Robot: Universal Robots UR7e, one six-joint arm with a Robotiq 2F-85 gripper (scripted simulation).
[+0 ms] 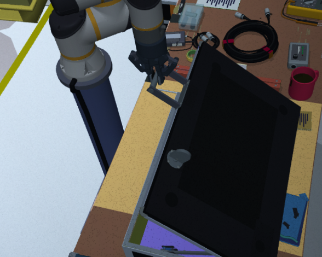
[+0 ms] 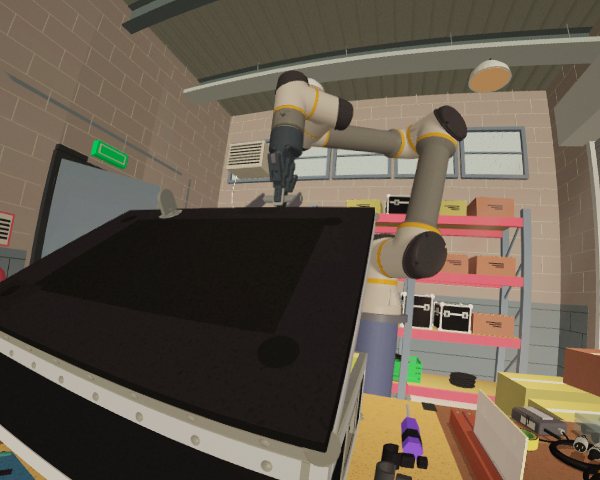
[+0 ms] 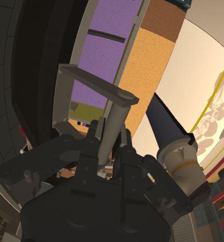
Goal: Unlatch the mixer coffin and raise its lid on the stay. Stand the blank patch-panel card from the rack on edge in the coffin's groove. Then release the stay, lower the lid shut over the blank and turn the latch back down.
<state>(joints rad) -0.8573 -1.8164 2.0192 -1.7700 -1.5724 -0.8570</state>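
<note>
The mixer coffin's black lid [image 1: 233,143] [image 2: 187,289] is raised partway over the case. Its purple-lined inside [image 1: 161,238] [image 3: 104,57] shows below the free edge, with a dark groove [image 3: 106,35] across the lining. My gripper [image 1: 157,78] [image 2: 281,195] [image 3: 111,140] is at the lid's far corner, closed around the bar of the grey lid handle [image 1: 166,95] [image 3: 111,125]. The round grey latch [image 1: 178,158] [image 2: 167,202] sits on the lid's front rim. The blank card [image 2: 499,434] stands on edge in the red rack [image 1: 270,83] behind the lid.
A red mug [image 1: 302,82] stands right of the lid. A cable coil [image 1: 250,41], a meter [image 1: 308,8] and small boxes lie behind it. A blue tray [image 1: 292,221] lies at the right. My arm's pedestal [image 1: 94,116] stands left of the bench.
</note>
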